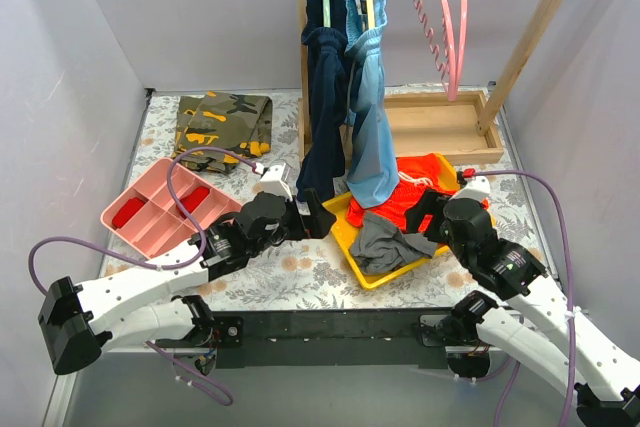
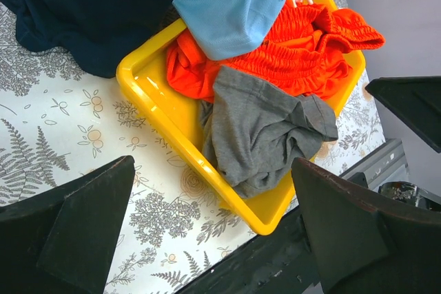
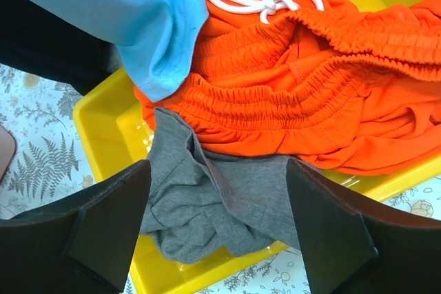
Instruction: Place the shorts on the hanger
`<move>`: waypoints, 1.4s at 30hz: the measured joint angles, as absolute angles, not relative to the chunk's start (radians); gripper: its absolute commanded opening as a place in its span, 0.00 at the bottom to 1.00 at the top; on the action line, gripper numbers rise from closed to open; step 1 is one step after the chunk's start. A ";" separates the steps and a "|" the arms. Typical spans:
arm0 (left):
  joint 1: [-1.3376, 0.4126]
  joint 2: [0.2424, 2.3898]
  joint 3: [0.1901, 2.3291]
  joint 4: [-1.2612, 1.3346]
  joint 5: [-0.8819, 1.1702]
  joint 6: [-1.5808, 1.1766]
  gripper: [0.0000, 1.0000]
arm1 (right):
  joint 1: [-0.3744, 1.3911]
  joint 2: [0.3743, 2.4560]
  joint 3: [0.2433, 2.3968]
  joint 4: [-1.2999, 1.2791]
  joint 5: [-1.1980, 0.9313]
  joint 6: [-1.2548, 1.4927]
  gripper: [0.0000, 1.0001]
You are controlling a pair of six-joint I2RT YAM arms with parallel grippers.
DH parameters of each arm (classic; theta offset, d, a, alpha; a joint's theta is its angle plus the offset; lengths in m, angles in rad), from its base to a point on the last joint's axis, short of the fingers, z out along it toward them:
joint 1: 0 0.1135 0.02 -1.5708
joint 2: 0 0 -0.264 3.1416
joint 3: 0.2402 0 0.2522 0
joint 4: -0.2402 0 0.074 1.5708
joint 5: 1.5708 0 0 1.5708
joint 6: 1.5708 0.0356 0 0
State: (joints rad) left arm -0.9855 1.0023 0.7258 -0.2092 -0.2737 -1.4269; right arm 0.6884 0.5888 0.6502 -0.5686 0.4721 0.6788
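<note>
The floral-print table (image 1: 300, 269) carries a tall wooden clothes rack (image 1: 540, 22) at its far side, and a yellow plastic tray (image 1: 343, 231) sits in front of it. The bright red-orange fabric shorts (image 1: 415, 187) lie crumpled in the tray's far half with the white drawstring (image 3: 265, 1) showing, partly under a hanging light blue garment (image 1: 370, 137). A grey cloth garment (image 1: 385, 242) is bunched in the near half, overlapping them. The thin pink plastic hanger (image 1: 450, 17) hangs from the rack's rail, well apart from the shorts. The left gripper (image 2: 213, 187) hovers just left of the tray and the right gripper (image 3: 217, 194) over it, both spread wide and holding nothing.
</note>
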 measured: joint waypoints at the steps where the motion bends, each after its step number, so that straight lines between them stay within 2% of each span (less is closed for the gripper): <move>1: -0.986 0.999 0.726 -0.209 -0.274 -1.427 0.98 | 0.688 0.589 0.650 -0.574 0.474 0.682 0.87; 7: -0.986 0.993 0.726 -0.211 -0.273 -1.425 0.98 | 0.688 0.612 0.650 -0.585 0.497 0.702 0.91; 14: -0.986 0.992 0.726 -0.221 -0.259 -1.418 0.98 | 0.669 0.745 0.670 -0.608 0.519 0.708 0.95; 23: -0.986 0.992 0.732 -0.285 -0.242 -1.414 0.98 | 0.491 0.809 0.686 -0.568 0.490 0.669 0.95; 26: -0.986 0.989 0.732 -0.288 -0.231 -1.413 0.98 | 0.416 0.861 0.680 -0.490 0.429 0.657 0.91; 31: -0.986 0.989 0.736 -0.292 -0.215 -1.408 0.98 | 0.363 0.962 0.642 -0.387 0.376 0.659 0.74; 32: -0.986 0.989 0.738 -0.293 -0.213 -1.406 0.98 | 0.359 0.988 0.631 -0.374 0.366 0.664 0.65; 34: -0.986 0.989 0.743 -0.293 -0.206 -1.403 0.98 | 0.357 1.013 0.597 -0.347 0.358 0.674 0.56; 35: -0.986 0.989 0.746 -0.293 -0.203 -1.402 0.98 | 0.356 1.014 0.575 -0.338 0.356 0.679 0.47; 37: -0.986 0.989 0.751 -0.292 -0.198 -1.401 0.98 | 0.352 1.008 0.554 -0.333 0.360 0.683 0.44; 39: -0.986 0.989 0.753 -0.292 -0.194 -1.398 0.98 | 0.340 0.992 0.551 -0.321 0.360 0.680 0.18; 40: -0.986 0.989 0.753 -0.292 -0.191 -1.398 0.98 | 0.334 0.986 0.551 -0.314 0.360 0.673 0.08; 41: -0.986 0.989 0.753 -0.292 -0.187 -1.396 0.98 | 0.322 0.980 0.552 -0.309 0.359 0.671 0.01; 42: -0.986 0.989 0.753 -0.292 -0.183 -1.395 0.98 | 0.307 0.979 0.554 -0.307 0.356 0.667 0.01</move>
